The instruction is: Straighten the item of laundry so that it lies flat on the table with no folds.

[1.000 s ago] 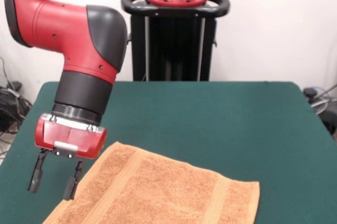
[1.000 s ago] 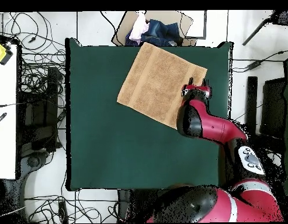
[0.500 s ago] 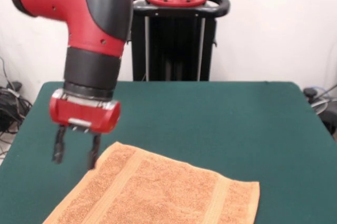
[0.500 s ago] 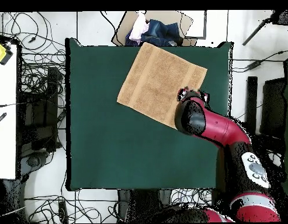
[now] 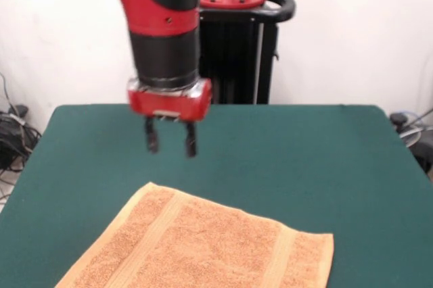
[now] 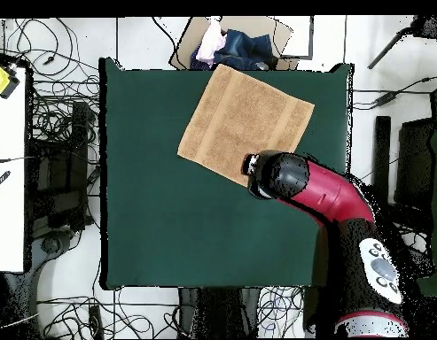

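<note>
You can see the towel [image 5: 203, 244] lying spread on the table [image 5: 325, 159], at the side nearest to the front camera, turned at an angle to the table's edges; in the overhead view the towel [image 6: 245, 128] reaches one long edge of the table [image 6: 151, 221] with its corner. It looks already flat to me: the two woven bands run straight, and I find no fold or raised corner in either view (the lowest part is cut off by the front picture's edge, so this part I cannot confirm). The gripper [image 5: 171, 140] hangs in the air above the towel's edge on the robot's side, apart from the cloth and touching nothing, and its two fingers [image 5: 152, 140] stand a little apart with nothing between them. My judgement is that the flattening step is finished, or very nearly, and that the arm is now clear of the work. The next move calls only for a check of the hidden edge; if some wrinkle is there, you would need to bring the gripper low to that border and pull it outward gently, without dragging the whole cloth. About containers: just beyond the table's edge, in the overhead view, stands a cardboard box [image 6: 284, 35] which holds some bundled cloth, dark blue and pale, and it is not touching the towel as far as I can tell.
</note>
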Available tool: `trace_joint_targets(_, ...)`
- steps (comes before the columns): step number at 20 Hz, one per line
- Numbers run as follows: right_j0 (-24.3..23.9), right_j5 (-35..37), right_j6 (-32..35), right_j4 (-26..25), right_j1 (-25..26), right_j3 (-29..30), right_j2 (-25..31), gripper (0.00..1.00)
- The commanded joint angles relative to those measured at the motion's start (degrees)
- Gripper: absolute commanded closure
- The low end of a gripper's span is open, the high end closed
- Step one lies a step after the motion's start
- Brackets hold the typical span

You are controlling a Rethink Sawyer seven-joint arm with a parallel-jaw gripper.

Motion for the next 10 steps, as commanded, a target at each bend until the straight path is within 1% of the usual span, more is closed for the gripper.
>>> trace_joint_targets(1, 2.6, 7.2, 17.5, 5.3, -3.2, 4.9, -2.0, 0.00)
trace_joint_targets(6, 1.4, 2.7, 14.9, 4.5, 0.4, 1.7, -1.9, 0.00)
trace_joint_targets(10, -0.2, -1.4, 13.0, 4.2, 3.3, 0.9, -1.0, 0.00)
